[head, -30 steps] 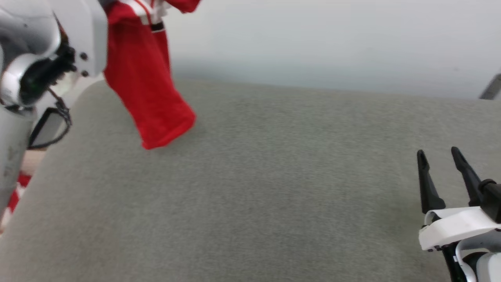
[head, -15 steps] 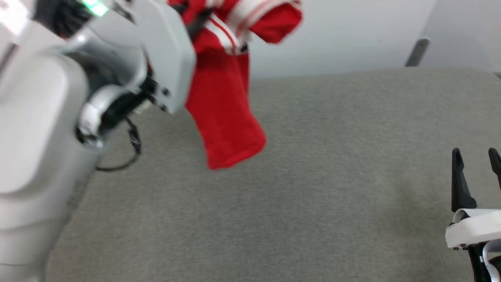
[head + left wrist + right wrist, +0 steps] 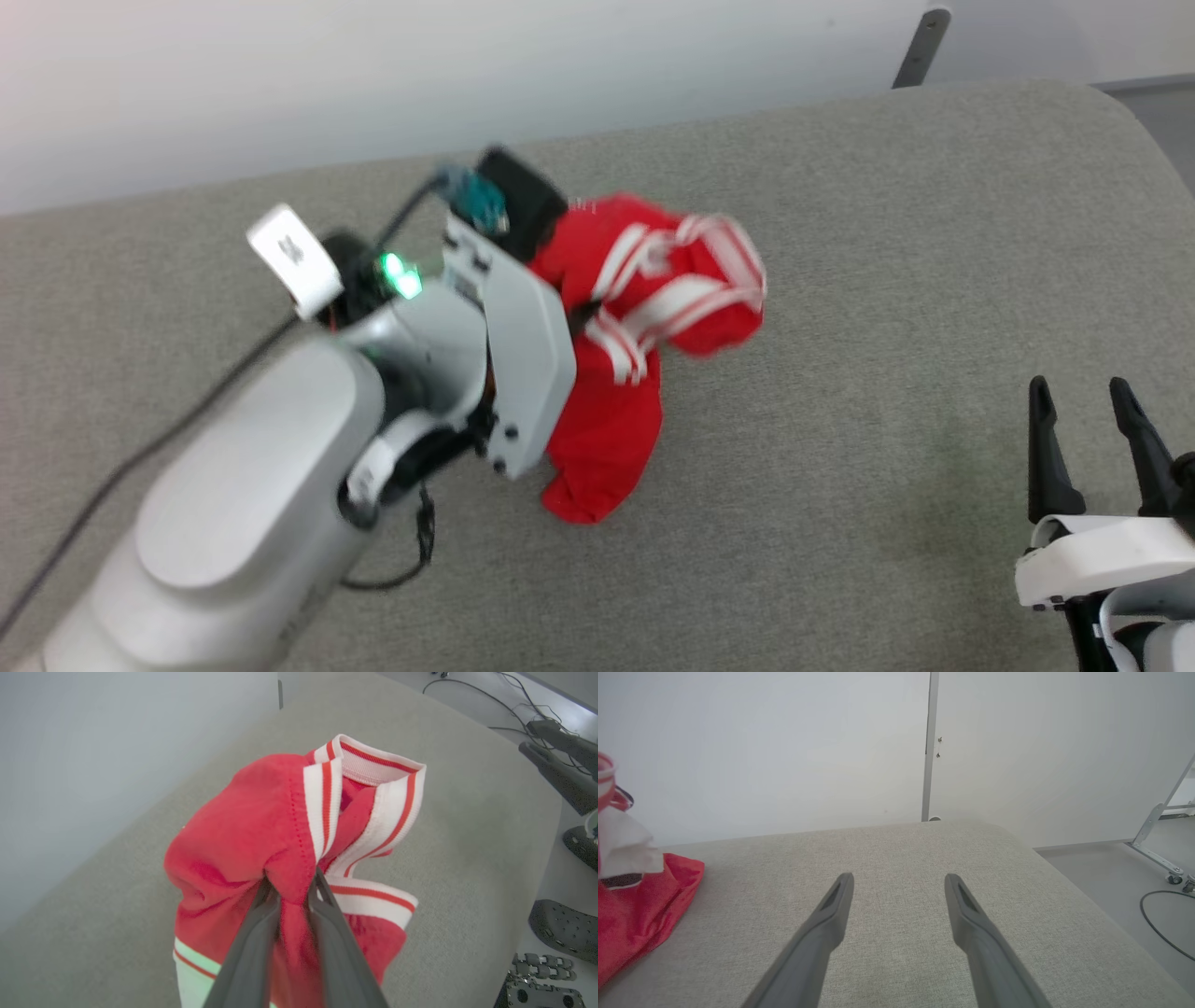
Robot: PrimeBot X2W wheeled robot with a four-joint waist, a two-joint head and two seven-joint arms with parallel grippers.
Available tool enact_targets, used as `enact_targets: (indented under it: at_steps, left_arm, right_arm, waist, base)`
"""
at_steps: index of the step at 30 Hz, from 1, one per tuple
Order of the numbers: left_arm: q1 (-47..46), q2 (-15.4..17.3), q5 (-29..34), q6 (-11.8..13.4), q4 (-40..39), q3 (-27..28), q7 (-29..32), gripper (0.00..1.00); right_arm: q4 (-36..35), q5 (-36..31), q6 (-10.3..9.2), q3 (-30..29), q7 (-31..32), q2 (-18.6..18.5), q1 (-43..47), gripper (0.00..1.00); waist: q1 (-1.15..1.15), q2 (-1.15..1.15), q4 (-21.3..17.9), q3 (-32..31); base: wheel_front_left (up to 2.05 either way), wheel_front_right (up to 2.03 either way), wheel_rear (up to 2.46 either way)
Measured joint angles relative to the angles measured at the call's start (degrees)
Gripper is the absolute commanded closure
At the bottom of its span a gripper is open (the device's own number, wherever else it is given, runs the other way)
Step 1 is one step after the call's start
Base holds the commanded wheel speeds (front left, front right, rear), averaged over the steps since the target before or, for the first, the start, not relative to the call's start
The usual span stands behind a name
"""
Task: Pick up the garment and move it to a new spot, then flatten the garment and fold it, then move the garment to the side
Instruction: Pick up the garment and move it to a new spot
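Note:
The garment [image 3: 644, 317], a red jersey with white-and-red striped trim, hangs bunched over the grey cushioned surface [image 3: 840, 280], its lower end touching it. In the left wrist view my left gripper [image 3: 292, 879] is shut on a fold of the red cloth [image 3: 243, 830] just below the striped trim. The pale left arm [image 3: 373, 420] covers part of the garment in the head view. My right gripper [image 3: 1081, 394] stands open at the lower right, well clear of the cloth, nothing between its fingers [image 3: 836, 905]. The right wrist view catches the garment [image 3: 640, 900] at its left edge.
A pale wall [image 3: 467, 75] runs behind the surface, with a metal strut [image 3: 920, 42] at the far right corner. The surface's rounded right edge [image 3: 1064, 868] drops to a floor with cables [image 3: 1162, 919] and a wheeled frame [image 3: 1171, 877].
The head camera has swung, so the whole scene shifted. The left arm has carried the garment down and toward the middle of the surface; its lower end now rests on it. The right gripper stays open.

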Motion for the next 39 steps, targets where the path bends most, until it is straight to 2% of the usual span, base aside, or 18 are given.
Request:
enact_targets:
  at_steps: [6, 16, 18, 21, 23, 25, 26, 27, 28, 29, 36, 39]
  left_arm:
    - [6.3, -0.5, -1.9, -0.3, 4.0, -1.2, -2.6, 1.00]
    - [12.1, -2.5, -3.5, -3.5, 14.1, -3.6, -7.1, 0.98]
    - [12.3, -2.9, -3.4, -4.0, 16.4, -4.0, -8.5, 0.80]
    - [12.6, -3.7, -3.7, -4.6, 19.3, -4.4, -9.7, 0.74]
    - [12.7, -4.3, -3.7, -5.0, 21.0, -4.4, -10.7, 0.59]
    - [12.7, -4.6, -3.7, -5.5, 22.2, -4.9, -11.1, 0.53]
    - [12.6, -4.6, -3.8, -5.6, 22.6, -5.0, -11.3, 0.30]
    - [12.6, -4.7, -3.8, -5.9, 22.9, -5.1, -11.3, 0.16]
    - [12.4, -4.7, -3.8, -5.9, 23.1, -5.2, -11.5, 0.05]
    - [12.3, -4.8, -3.8, -5.9, 23.3, -5.2, -11.8, 0.00]
    - [12.1, -4.0, -4.0, -6.3, 20.0, -5.1, -12.6, 0.00]
    - [12.6, -3.3, -4.5, -5.5, 17.4, -3.8, -14.0, 0.00]
  right_arm:
    - [1.9, 0.2, 0.00, 1.8, -1.0, 0.6, -0.4, 0.00]
    - [4.2, 1.0, 0.00, 3.5, -1.5, 0.8, -1.1, 0.00]
    - [4.5, 1.0, 0.00, 3.8, -1.5, 0.8, -1.1, 0.00]
    - [4.8, 1.1, 0.00, 4.1, -1.5, 0.9, -1.1, 0.00]
    - [5.0, 1.1, 0.00, 4.3, -1.5, 0.9, -1.1, 0.00]
    - [5.2, 1.1, 0.00, 4.4, -1.5, 0.8, -1.1, 0.00]
    - [5.3, 1.1, 0.00, 4.4, -1.4, 0.8, -1.1, 0.00]
    - [5.3, 1.1, 0.00, 4.4, -1.2, 0.7, -1.0, 0.00]
    - [5.3, 1.1, 0.00, 4.4, -1.1, 0.7, -1.0, 0.00]
    - [5.3, 1.1, 0.00, 4.4, -1.0, 0.6, -0.8, 0.00]
    - [4.8, 1.6, 0.00, 4.2, 0.0, -0.4, 1.6, 0.00]
    - [4.2, 1.9, 0.00, 4.1, 0.6, -0.6, 2.6, 0.00]
  waist:
    - [0.00, 0.00, -1.2, 0.1]
    - [0.00, 0.00, -2.4, -0.3]
    - [0.00, 0.00, -2.5, -0.6]
    - [0.00, 0.00, -2.6, -1.1]
    - [0.00, 0.00, -2.5, -1.5]
    - [0.00, 0.00, -2.3, -2.0]
    - [0.00, 0.00, -2.2, -2.3]
    - [0.00, 0.00, -2.0, -2.6]
    - [0.00, 0.00, -1.9, -2.9]
    - [0.00, 0.00, -1.6, -3.3]
    - [0.00, 0.00, 0.8, -6.2]
    - [0.00, 0.00, 2.2, -7.6]
  base:
    - [0.00, 0.00, 0.00]
    - [0.00, 0.00, 0.00]
    - [0.00, 0.00, 0.00]
    - [0.00, 0.00, 0.00]
    - [0.00, 0.00, 0.00]
    - [0.00, 0.00, 0.00]
    - [0.00, 0.00, 0.00]
    - [0.00, 0.00, 0.00]
    - [0.00, 0.00, 0.00]
    - [0.00, 0.00, 0.00]
    - [0.00, 0.00, 0.00]
    - [0.00, 0.00, 0.00]
